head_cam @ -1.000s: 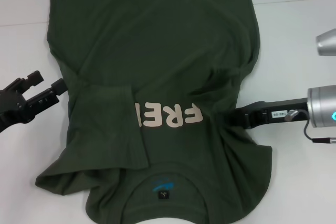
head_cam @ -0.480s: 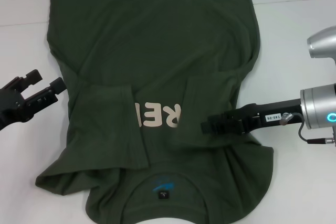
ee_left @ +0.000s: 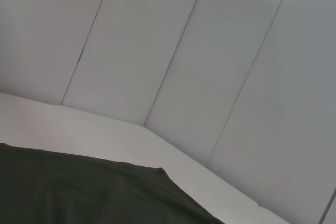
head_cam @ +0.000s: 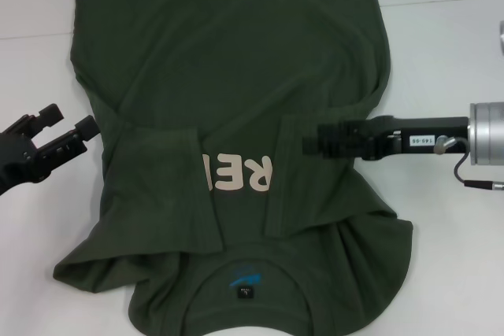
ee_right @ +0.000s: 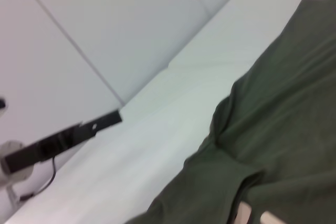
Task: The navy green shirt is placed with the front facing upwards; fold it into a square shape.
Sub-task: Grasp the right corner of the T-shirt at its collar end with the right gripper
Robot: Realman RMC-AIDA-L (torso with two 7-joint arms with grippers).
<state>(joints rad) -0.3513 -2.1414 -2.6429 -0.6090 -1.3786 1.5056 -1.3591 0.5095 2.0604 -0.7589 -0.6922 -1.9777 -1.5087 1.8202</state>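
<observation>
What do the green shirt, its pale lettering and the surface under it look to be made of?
The navy green shirt: soft matte knit, likely cotton; it creases and drapes in limp folds. The lettering: flat pale pink print, probably ink or vinyl, partly covered by folded sleeves. The table: smooth white, faintly seamed, perhaps laminate or a sheet. The right hand is over the shirt; the left hand is beside it.

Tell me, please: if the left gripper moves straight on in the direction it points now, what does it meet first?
Probably nothing close by: the left gripper points almost level, out over the shirt.
</observation>
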